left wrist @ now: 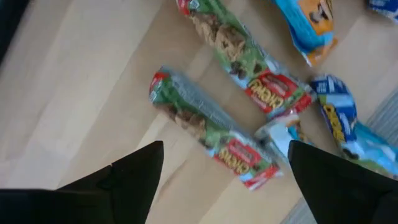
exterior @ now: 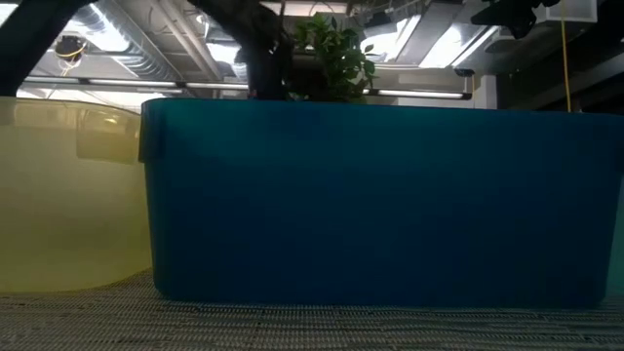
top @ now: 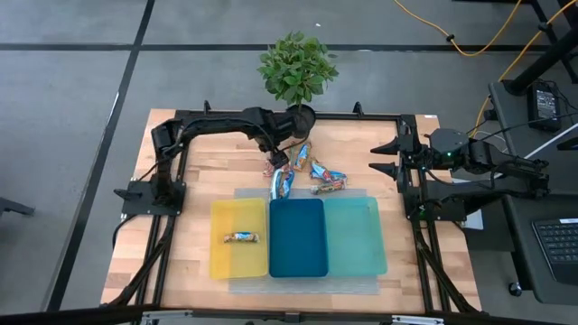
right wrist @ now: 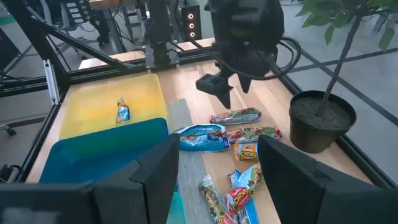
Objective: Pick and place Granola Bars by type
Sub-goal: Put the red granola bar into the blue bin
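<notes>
Several granola bars lie in a loose pile (top: 302, 171) on the wood between the plant pot and the trays: green-and-red ones (left wrist: 211, 130) (left wrist: 242, 56) and blue ones (left wrist: 339, 115). One blue bar (top: 241, 237) lies flat in the yellow tray (top: 221, 257). My left gripper (top: 280, 161) hangs open over the pile's left end, its fingers hovering above a green-and-red bar without touching it; the right wrist view shows this gripper (right wrist: 219, 87) above the bars. My right gripper (top: 384, 157) waits open at the table's right side.
Yellow, dark blue (top: 298, 262) and teal (top: 361, 257) trays sit side by side on a grey mat at the near side. A potted plant (top: 298, 68) stands at the far edge, just behind the pile. The low view is filled by the dark blue tray's wall (exterior: 370, 205).
</notes>
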